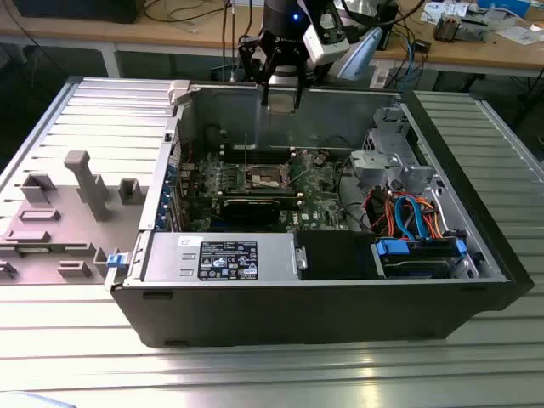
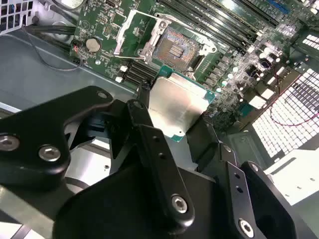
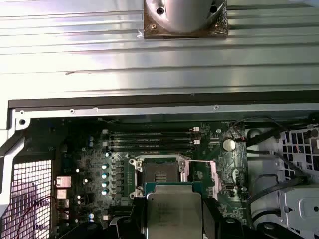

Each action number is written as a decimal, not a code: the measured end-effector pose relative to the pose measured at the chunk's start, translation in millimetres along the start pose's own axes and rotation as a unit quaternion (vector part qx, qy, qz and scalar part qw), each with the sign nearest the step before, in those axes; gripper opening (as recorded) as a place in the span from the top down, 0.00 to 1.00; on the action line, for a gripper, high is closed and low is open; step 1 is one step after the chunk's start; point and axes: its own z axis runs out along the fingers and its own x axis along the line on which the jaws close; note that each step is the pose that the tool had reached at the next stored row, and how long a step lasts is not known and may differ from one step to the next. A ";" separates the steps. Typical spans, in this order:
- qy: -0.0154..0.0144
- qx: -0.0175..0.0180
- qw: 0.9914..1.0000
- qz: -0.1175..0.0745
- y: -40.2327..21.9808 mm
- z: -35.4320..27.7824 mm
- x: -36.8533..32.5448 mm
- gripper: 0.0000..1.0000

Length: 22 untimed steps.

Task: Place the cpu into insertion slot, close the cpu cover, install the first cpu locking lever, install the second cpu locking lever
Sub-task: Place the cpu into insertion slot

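One gripper [image 2: 175,118], two fingers [image 2: 145,115], clamped on edges of one cpu [image 2: 179,105], silvery top facing both wrist views. Cpu held in air above open case [image 1: 476,263], well apart from board. One slot [image 2: 175,49] bare, golden contacts exposed. One cover [image 2: 122,37] flipped open beside slot. One power supply [image 1: 170,255] at case front.

Edges of the cpu [image 2: 179,107] hidden behind black jaws in the second wrist view, cut by the picture's edge in the first wrist view. Arm [image 1: 293,25] cropped at the exterior view's top edge.
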 end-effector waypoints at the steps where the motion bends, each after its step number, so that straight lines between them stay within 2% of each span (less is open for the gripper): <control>1: 0.000 0.000 1.000 0.000 0.0 0.0 0.0 0.46; 10: 0.000 0.000 1.000 0.001 -0.3 0.0 0.0 0.46; 16: -0.002 0.000 1.000 0.018 -0.3 0.3 0.5 0.46; 22: -0.002 0.000 1.000 0.019 -0.5 0.2 0.7 0.46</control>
